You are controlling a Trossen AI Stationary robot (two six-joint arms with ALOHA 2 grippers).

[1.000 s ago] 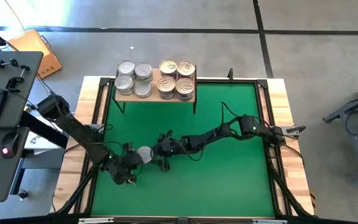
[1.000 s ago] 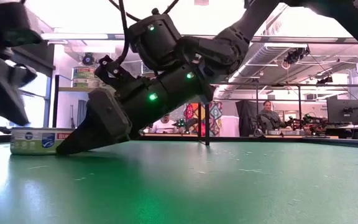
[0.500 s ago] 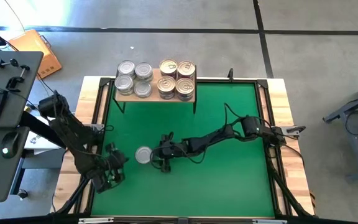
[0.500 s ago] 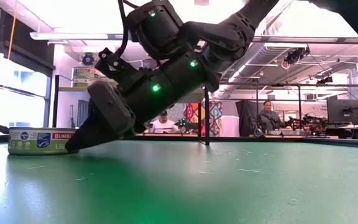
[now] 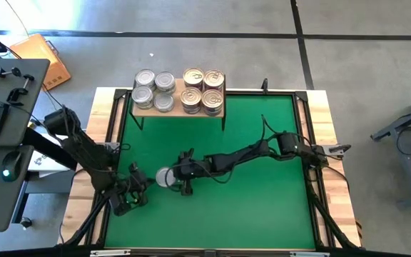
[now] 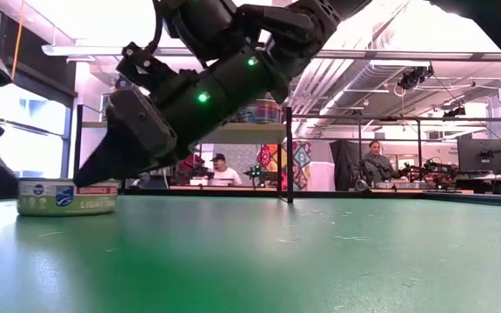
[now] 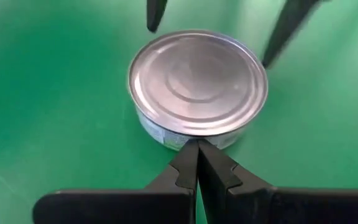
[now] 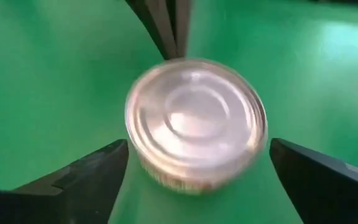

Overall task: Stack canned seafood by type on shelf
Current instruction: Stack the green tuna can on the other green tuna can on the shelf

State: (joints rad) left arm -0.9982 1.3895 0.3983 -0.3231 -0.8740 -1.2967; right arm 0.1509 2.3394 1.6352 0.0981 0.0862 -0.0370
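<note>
Lone tin (image 5: 164, 176) on mat, right gripper (image 5: 175, 178) jaws wide open straddling it, left gripper (image 5: 140, 183) jaws closed, empty, just beside.

You are looking at two dark, matte-black arms. The right arm (image 6: 224, 61) is glowing with small green indicator lights on its blocky wrist housing, and thin black cables are looping along its jointed links (image 5: 262, 143). The left arm (image 5: 84, 153) is showing slim, tapered black fingers (image 7: 197, 168).
</note>
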